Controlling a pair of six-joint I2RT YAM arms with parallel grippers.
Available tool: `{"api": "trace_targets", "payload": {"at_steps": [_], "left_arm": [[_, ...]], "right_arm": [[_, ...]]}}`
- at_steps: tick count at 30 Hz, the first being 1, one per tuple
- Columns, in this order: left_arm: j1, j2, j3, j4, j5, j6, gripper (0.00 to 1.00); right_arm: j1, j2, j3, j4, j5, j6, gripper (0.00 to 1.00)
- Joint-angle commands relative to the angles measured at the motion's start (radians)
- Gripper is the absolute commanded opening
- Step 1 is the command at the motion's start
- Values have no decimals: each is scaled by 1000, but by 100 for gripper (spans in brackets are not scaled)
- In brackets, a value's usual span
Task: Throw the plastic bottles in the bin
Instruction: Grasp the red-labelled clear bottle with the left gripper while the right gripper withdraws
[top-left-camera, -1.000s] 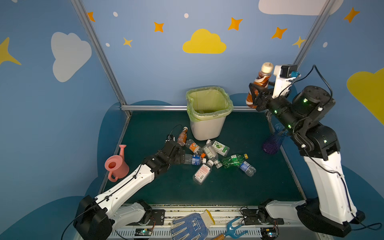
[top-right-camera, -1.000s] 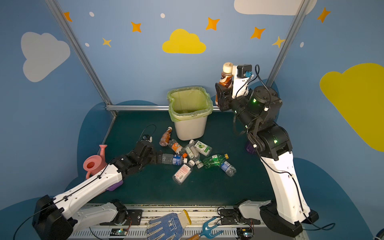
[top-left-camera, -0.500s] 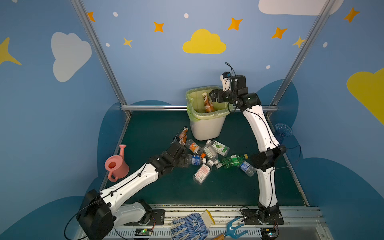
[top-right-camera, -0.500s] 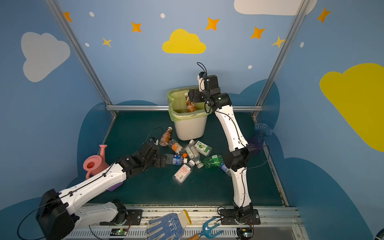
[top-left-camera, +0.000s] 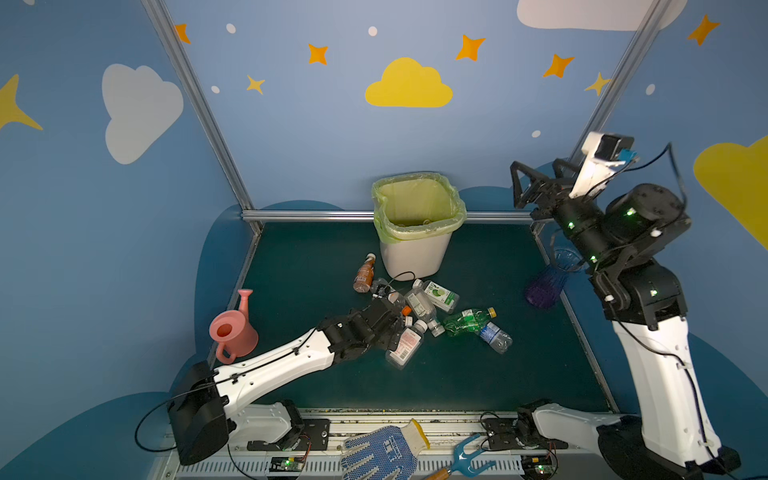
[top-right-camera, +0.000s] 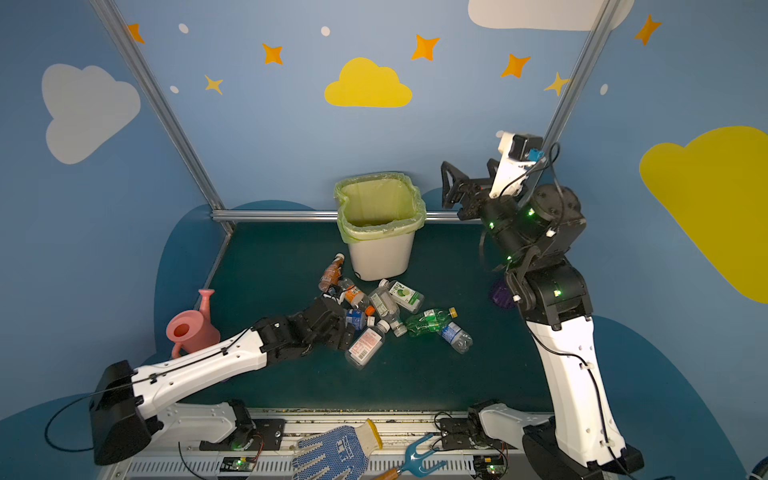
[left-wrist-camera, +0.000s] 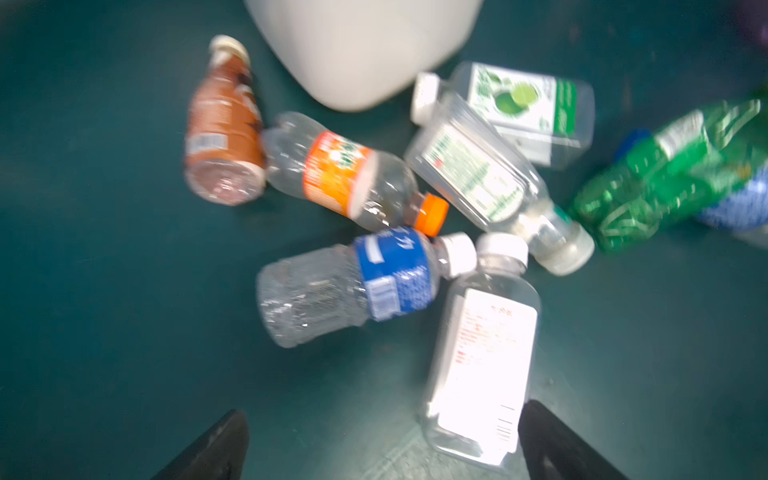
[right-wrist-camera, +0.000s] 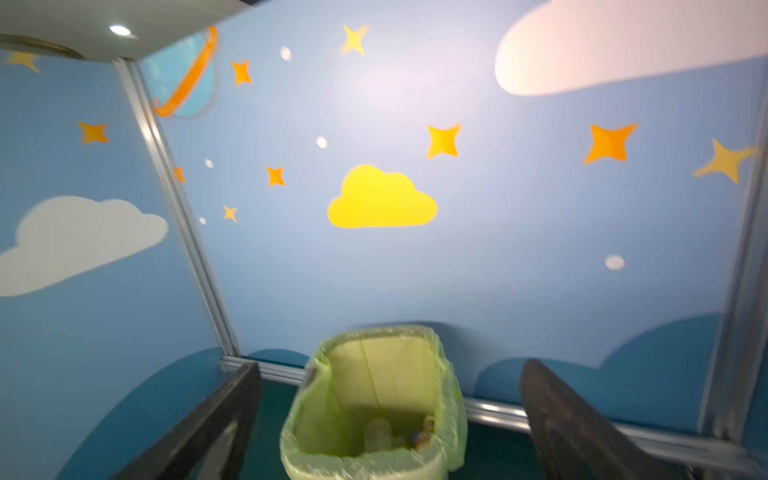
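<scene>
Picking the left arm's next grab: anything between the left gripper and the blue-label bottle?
Nothing visible. The left gripper is open, with only bare mat between it and the blue-label bottle. The white-label bottle lies beside that path, close to one finger.

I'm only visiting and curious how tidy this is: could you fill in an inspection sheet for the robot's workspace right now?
Surface: dark green mat, no spills seen.
Job's things: plastic bottles lie clustered before the bin; others lie inside it.
Clutter: pink watering can, purple vase, dotted glove, blue hand rake.
Grippers: left gripper open, low over the bottles; right gripper open, empty, high beside the bin.
Cables: black cable loops at the left arm's base.
Surroundings: blue walls with clouds and stars, metal frame posts.
</scene>
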Motion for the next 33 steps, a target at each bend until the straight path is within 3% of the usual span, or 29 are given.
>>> {"api": "trace_targets", "payload": {"at_steps": [1,7,14,22,33], "left_arm": [[-54,69,49,-53,-4,-16,100],[-81,234,131,-74,114,-38,97],[-80,422,278,-195,87,-8,97],[-51,512,324,-196,140,48,96],[-25,595,346,-214,201,111,89]], "right_arm": [[-74,-29,-256,-12,3,101,98],[-229,-219,-643,-8,-69,249,98],[-333,-396,-906,-61,-121,320,98],[-414,-504,-1017,-100,-167,349,98],[-447,-492,-1036,-89,-195,367,98]]}}
